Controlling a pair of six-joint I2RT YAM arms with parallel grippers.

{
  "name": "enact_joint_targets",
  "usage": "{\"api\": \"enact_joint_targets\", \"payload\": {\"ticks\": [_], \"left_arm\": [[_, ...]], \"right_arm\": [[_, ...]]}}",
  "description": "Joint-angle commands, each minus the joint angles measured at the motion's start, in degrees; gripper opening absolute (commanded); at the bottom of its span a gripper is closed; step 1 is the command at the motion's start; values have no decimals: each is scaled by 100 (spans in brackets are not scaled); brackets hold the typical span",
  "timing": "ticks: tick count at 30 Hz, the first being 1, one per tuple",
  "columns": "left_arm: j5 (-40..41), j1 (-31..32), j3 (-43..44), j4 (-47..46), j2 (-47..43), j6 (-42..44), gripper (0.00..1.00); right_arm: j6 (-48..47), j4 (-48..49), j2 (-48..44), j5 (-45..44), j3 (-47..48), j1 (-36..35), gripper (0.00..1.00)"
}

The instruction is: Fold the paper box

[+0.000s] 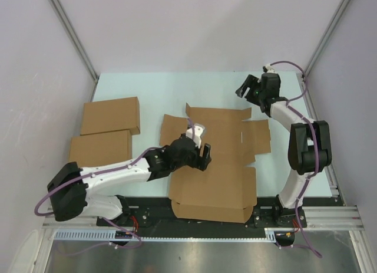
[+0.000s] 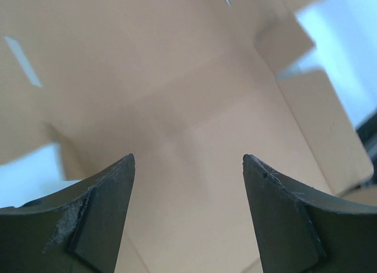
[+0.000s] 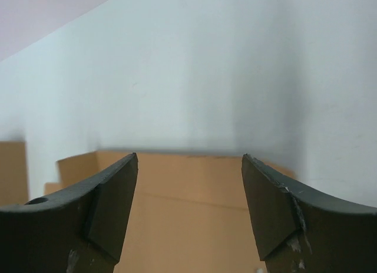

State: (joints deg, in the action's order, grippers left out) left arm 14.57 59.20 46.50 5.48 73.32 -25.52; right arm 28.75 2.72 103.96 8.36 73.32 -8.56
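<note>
Up close, left gripper [image 2: 188,161] gapes over the paper box [image 2: 177,90].

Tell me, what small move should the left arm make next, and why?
Probably lower the left gripper onto the paper box to press a crease: the box lies spread out, unfolded, and the open gripper hovers close above its panel, holding nothing.

The white-and-black left arm [image 1: 112,171] stretches low from its base toward the middle, and its black two-finger left claw [image 1: 203,154] is spread wide. The white-and-black right arm [image 1: 306,146] rises, bends at the elbow and reaches far back, its black right claw [image 1: 244,91] also gaping.
</note>
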Motion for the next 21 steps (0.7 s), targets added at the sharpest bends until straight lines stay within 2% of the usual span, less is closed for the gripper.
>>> {"api": "enact_joint_targets", "payload": {"ticks": [1, 4, 10, 16, 21], "left_arm": [[-972, 57, -54, -328, 410, -58, 79], [-1132, 57, 25, -101, 902, -216, 78], [-693, 39, 210, 585, 1641, -392, 76], [-403, -75, 307, 964, 2072, -515, 76], [-112, -233, 430, 1210, 2345, -507, 76]], "right_arm": [[-607, -639, 527, 148, 691, 293, 77], [-906, -921, 852, 140, 1138, 302, 79], [-1521, -1986, 1662, 17, 2335, 275, 80], [-1574, -2082, 2066, 385, 2371, 372, 77], [-1478, -2031, 2050, 579, 1907, 372, 71]]}}
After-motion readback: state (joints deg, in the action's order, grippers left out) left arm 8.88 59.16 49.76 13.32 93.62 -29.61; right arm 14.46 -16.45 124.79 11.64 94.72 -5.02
